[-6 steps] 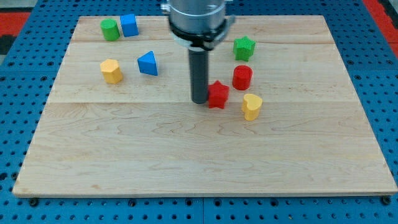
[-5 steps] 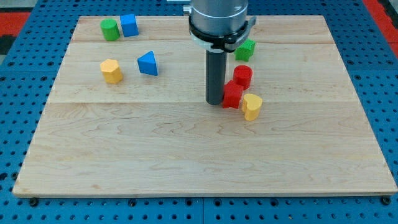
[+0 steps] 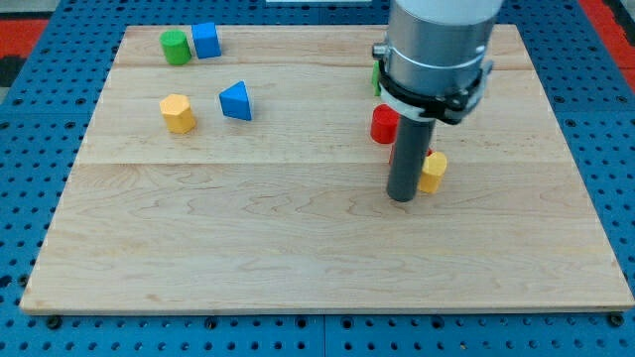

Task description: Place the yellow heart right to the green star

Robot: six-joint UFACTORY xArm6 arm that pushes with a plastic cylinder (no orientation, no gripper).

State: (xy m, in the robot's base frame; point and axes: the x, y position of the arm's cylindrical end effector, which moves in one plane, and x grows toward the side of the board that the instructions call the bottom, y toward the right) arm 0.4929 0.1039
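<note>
Tip [image 3: 402, 196] sits on the board, touching the yellow heart [image 3: 433, 172] on its left side; no gripper fitted. I see the green star [image 3: 376, 77] mostly hidden behind my arm, toward the view's top.

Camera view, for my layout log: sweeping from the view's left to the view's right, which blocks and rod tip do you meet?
Green cylinder → yellow hexagon → blue cube → blue triangle → red cylinder → my tip → yellow heart. The green star and red star are mostly hidden behind the arm, so omitted.
</note>
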